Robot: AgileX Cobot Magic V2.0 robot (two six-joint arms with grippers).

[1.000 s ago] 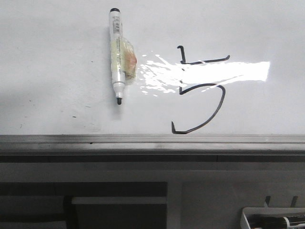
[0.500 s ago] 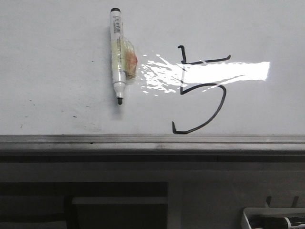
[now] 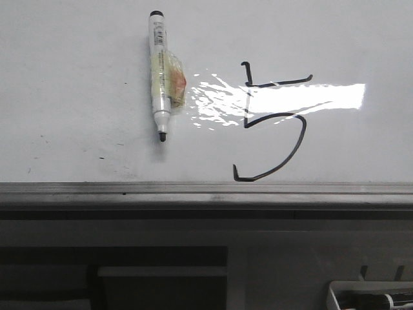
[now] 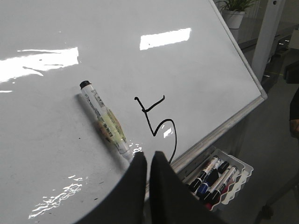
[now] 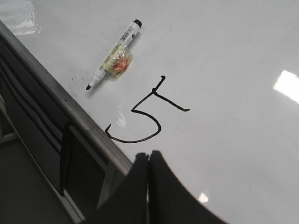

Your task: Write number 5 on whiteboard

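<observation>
The number 5 sits drawn on the whiteboard, right of a marker lying uncapped; we see both grippers' jaws clenched, grasping nothing

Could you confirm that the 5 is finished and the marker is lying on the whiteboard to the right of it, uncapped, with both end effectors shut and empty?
One detail is wrong: the front view shows the marker lying to the left of the number 5, not the right. The rest holds: the 5 is complete on the whiteboard, the marker's tip is bare, and the left end effector and right end effector are both shut and empty.
</observation>
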